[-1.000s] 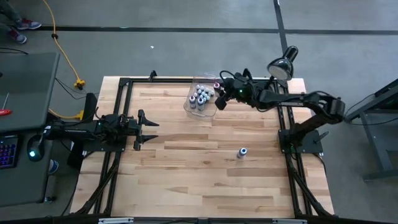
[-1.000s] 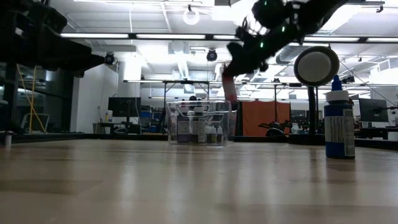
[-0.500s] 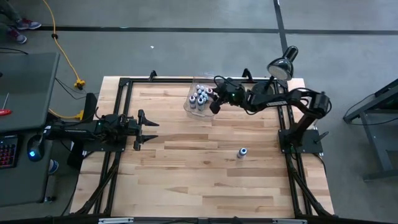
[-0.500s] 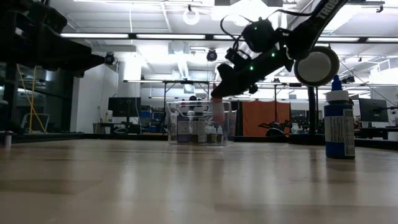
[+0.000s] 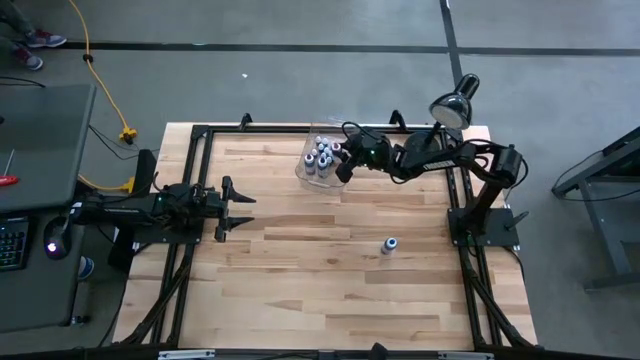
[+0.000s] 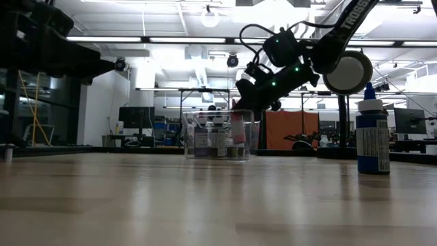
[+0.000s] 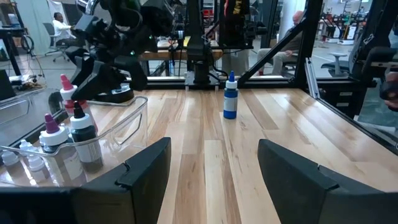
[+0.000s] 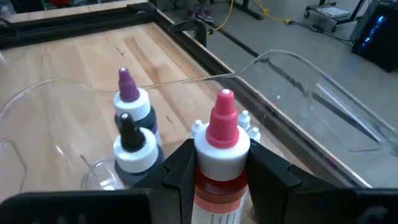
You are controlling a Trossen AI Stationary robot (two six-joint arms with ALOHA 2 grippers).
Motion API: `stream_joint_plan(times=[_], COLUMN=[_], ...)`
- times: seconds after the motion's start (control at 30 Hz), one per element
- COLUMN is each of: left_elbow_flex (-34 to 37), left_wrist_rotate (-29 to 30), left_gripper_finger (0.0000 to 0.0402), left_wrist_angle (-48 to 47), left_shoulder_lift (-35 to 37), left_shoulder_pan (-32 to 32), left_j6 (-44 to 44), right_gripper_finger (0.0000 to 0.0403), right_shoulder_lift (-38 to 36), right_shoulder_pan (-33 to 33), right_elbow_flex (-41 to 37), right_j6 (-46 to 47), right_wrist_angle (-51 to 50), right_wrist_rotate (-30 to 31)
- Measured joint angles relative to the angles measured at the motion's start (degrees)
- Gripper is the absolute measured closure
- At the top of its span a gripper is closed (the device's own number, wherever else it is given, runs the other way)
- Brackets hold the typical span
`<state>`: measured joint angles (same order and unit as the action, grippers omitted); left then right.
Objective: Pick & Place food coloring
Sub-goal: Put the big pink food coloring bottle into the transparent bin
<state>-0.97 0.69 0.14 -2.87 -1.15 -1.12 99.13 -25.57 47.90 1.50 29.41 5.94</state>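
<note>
- Right gripper pinches a pink-capped bottle upright, low inside the clear bin among other bottles
- Left gripper, fingers spread, waits at the table's left
- A blue bottle stands apart

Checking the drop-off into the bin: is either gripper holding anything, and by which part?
The right gripper holds a pink-tipped bottle by its body, just below the white collar, over the clear bin. The left gripper is open, empty.

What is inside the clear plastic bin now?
Several small bottles stand inside the clear bin. The right gripper holds a pink-tipped bottle in it. The bin floor beneath them is covered.
</note>
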Motion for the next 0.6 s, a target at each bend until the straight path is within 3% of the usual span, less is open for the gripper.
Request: stream_joint_plan(times=[0.6], left_elbow_flex=[0.0], left_wrist_rotate=[-0.02], left_gripper_finger=[0.0163], left_wrist_angle=[0.0], left_shoulder_lift=[0.0], left_shoulder_pan=[0.02], left_j6=[0.0], right_gripper_finger=[0.0296], right_shoulder_lift=[2.81], right_shoulder_pan=[-1.94], right_elbow_flex=[0.02], right_j6=[2.99], right_wrist_angle=[0.17], right_wrist_rotate=[-1.3])
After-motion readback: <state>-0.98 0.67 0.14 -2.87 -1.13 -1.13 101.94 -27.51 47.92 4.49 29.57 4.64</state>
